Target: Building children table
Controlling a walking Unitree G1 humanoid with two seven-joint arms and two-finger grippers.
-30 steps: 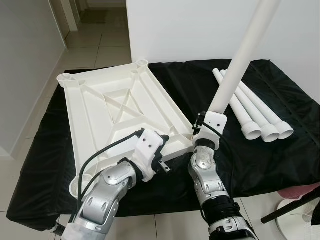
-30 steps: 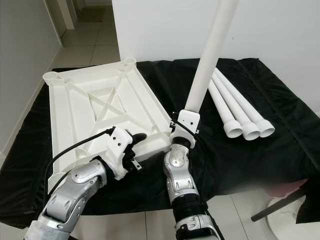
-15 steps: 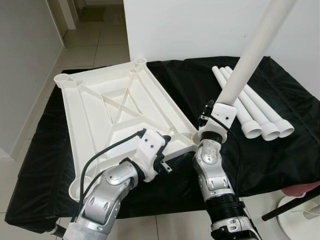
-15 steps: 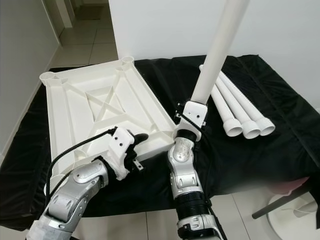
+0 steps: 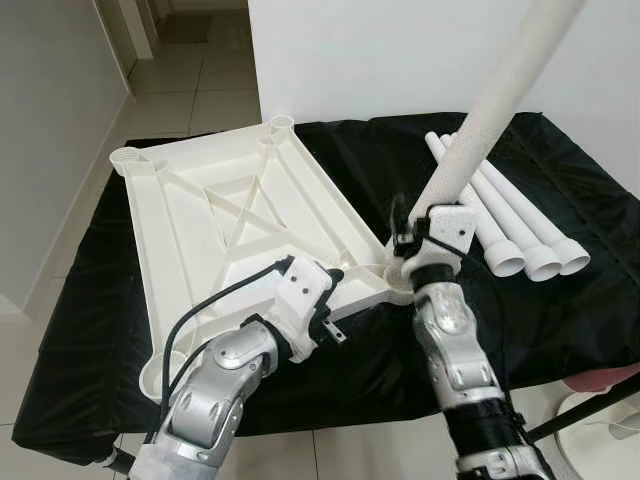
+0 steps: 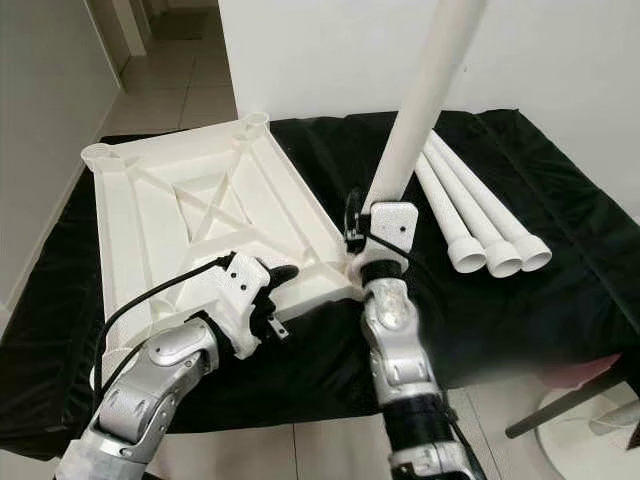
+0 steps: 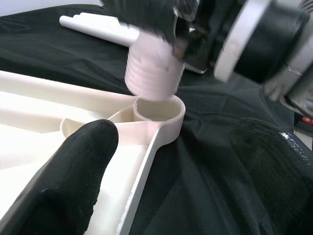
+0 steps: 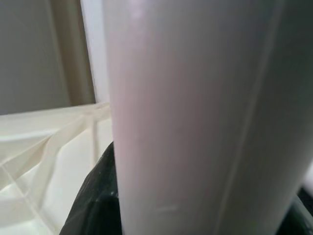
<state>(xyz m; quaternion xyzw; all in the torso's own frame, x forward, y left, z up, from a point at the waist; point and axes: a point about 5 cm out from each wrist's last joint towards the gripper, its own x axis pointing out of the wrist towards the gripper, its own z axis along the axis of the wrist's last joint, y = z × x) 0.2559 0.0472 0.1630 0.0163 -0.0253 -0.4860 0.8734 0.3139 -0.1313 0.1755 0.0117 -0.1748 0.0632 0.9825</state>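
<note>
Right gripper (image 5: 415, 232) grips a white leg (image 5: 495, 105), threaded end just above the near corner socket (image 7: 159, 108), not yet in | left gripper (image 7: 171, 161) spread open astride the upturned tabletop (image 5: 230, 215) edge | three legs (image 5: 510, 225) lie on the black cloth (image 5: 560, 300); none fitted.

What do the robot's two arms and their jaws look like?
Both arms are jointed silver metal segments ending in white wrist housings. The left arm has a black cable looping along it to the wrist; its fingers are thick, rounded and matte black. The right arm has a black cuff lower down.
</note>
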